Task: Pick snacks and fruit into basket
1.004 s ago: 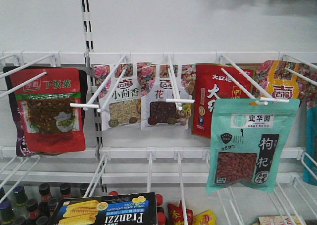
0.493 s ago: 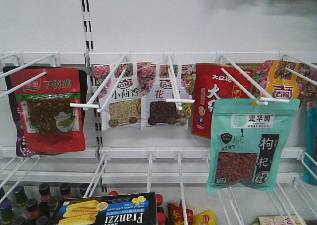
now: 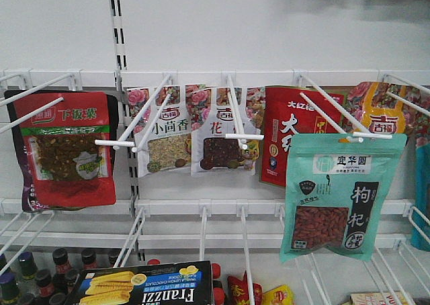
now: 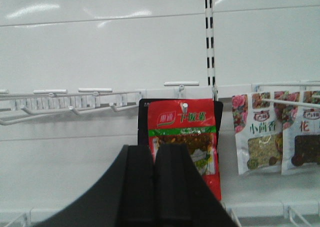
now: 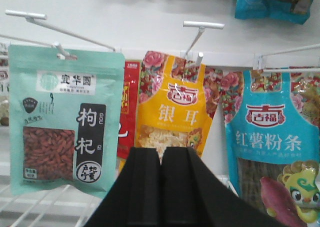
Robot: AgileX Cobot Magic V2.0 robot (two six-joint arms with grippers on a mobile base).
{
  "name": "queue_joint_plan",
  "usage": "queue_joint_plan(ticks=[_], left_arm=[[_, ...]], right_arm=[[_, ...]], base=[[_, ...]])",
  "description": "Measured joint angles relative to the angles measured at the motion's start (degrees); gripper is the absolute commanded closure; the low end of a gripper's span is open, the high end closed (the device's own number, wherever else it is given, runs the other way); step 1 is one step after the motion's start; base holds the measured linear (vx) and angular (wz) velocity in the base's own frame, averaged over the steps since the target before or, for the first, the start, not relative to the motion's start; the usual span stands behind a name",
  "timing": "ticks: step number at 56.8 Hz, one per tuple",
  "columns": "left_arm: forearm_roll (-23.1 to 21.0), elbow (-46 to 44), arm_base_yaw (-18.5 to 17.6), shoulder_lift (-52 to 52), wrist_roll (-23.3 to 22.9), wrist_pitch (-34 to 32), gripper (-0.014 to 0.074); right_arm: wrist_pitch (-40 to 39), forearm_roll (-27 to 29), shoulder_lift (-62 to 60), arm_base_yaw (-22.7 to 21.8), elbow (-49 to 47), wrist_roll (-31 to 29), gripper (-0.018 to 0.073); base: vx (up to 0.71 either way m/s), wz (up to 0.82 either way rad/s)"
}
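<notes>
Our left gripper (image 4: 154, 153) and right gripper (image 5: 160, 155) sit closed on nothing, the teal pouch (image 3: 342, 196) hangs unpicked, so we judge collection unstarted.

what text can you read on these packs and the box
"Franzzi", upside down: dark box
"下饭菜": red pouch
"小茴香": white floral pouch
"枸杞": teal pouch
"银耳": yellow pouch
"红薯粉条": blue pouch
Some of the smaller print on them is too blurred to read.
</notes>
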Motion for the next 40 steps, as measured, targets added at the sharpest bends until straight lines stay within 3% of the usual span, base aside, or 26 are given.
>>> queue_joint_plan(ticks=[10,24,30,40], left_arm=[[0.3,-1.4,0.0,10.9,0.0,4.4,0.0601],[0.3,-1.2,0.0,18.8,0.0,2.0,0.0578],[0.2,-1.1,0.0,19.5,-0.3,1.5,0.0519],[-2.9,-1.1,0.0,19.7,-2.6,1.5,0.0335]], right_arm=[[2.8,-0.7,7.9,0.0,-1.2,0.0,0.0567],[4.1,-0.7,14.3,0.0,-1.2,0.0,0.0567],[4.8,-0.7,14.8,0.0,-1.2,0.0,0.0567],[5.0,-0.7,14.8,0.0,-1.2,0.0,0.0567]], base=[[0.00,0.00],[0.00,0.00],[0.00,0.00],[0.00,0.00]])
